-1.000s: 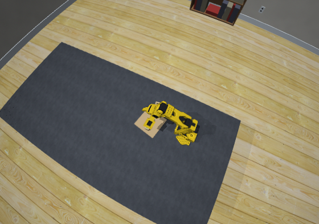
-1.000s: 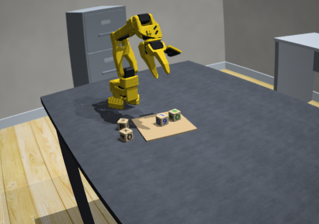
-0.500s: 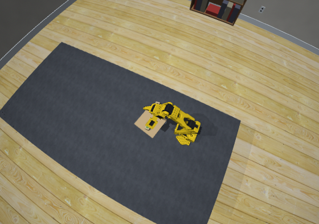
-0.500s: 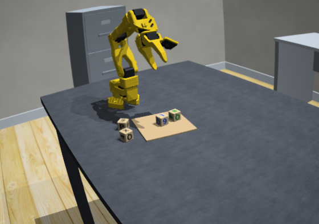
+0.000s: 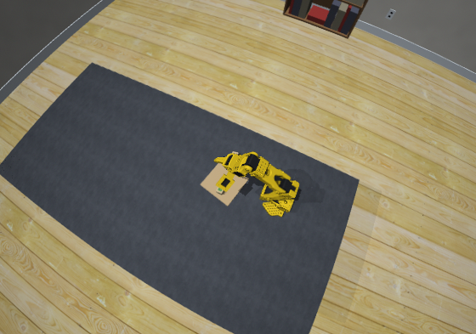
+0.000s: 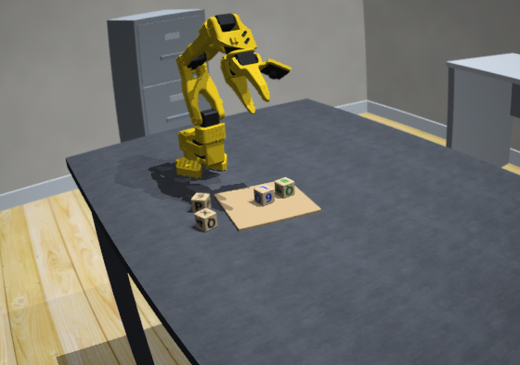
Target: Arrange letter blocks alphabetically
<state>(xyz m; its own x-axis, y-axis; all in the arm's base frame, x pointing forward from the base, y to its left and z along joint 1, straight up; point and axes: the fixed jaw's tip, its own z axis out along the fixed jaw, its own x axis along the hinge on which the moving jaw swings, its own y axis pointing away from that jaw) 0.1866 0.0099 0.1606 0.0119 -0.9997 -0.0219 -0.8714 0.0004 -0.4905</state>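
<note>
Resting on the tan mat (image 6: 297, 209) are two blocks: a blue-marked block (image 6: 264, 194) and, just beside it, a green-marked block (image 6: 284, 187). Two black-marked blocks lie off the mat on the dark table (image 6: 371, 254), near the mat's edge: one block (image 6: 201, 202) nearer the arm's base, the other block (image 6: 205, 219) just in front of it. The yellow arm (image 6: 200, 91) is raised high above the table. Its gripper (image 6: 260, 96) is partly spread and grasps nothing, well apart from all blocks.
</note>
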